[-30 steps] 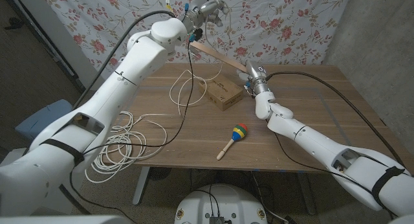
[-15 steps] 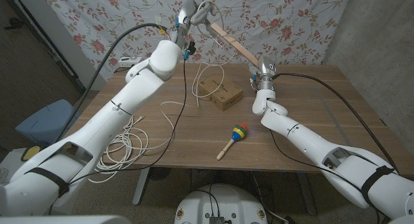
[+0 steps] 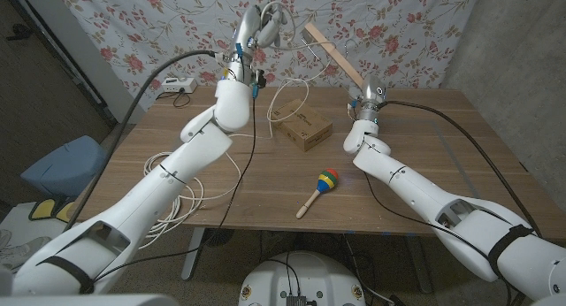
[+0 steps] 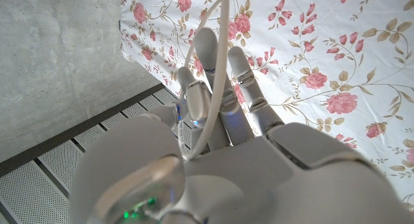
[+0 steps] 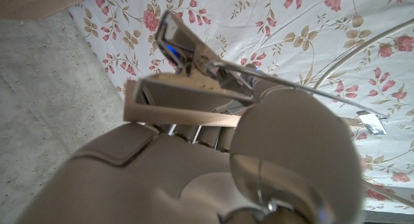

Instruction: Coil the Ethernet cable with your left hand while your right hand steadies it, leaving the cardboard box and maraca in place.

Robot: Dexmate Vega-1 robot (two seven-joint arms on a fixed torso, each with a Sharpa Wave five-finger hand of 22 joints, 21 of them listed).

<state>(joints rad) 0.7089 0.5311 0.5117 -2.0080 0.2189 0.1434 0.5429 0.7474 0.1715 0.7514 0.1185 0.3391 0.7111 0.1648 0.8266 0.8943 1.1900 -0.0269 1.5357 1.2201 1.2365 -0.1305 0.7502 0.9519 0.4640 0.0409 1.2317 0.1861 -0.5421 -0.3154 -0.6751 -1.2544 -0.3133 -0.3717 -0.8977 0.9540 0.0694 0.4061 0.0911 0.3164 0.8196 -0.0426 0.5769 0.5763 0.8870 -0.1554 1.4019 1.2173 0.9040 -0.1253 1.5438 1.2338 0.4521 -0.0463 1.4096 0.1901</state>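
While the head view takes in the whole scene, we note the left hand raised high against the floral backdrop, the white Ethernet cable hanging from it in a loop above the tabletop. More cable lies coiled over the tabletop's left edge. The left wrist view adds the grip: cable runs up across the hand's palm side and between its fingers, so we log it as grasping the cable. The right hand sits low behind the cardboard box; its wrist view shows a wooden strip against it, held in its partly closed grip. The maraca lies near the front edge.
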